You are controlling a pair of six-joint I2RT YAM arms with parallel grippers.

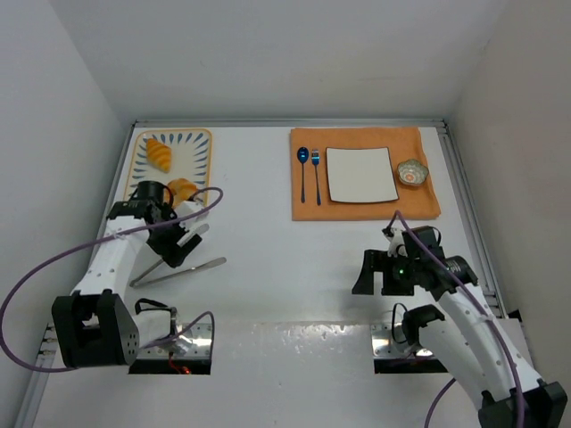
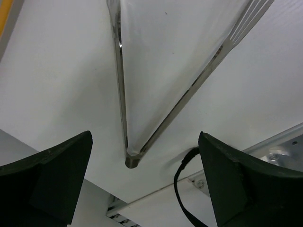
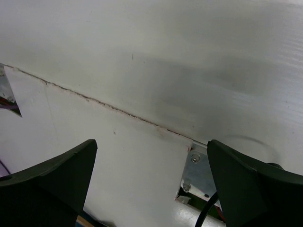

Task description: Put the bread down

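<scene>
The bread lies on a patterned tray at the far left: a ridged croissant and a round bun, the bun partly hidden behind my left arm. My left gripper hangs open just in front of the tray, above a pair of metal tongs that lie on the table. The tongs' hinge end sits between my fingers, untouched. My right gripper is open over bare table near its base, holding nothing.
An orange placemat at the back right carries a white square plate, a blue spoon, a blue fork and a small patterned bowl. Walls close in the left, back and right sides.
</scene>
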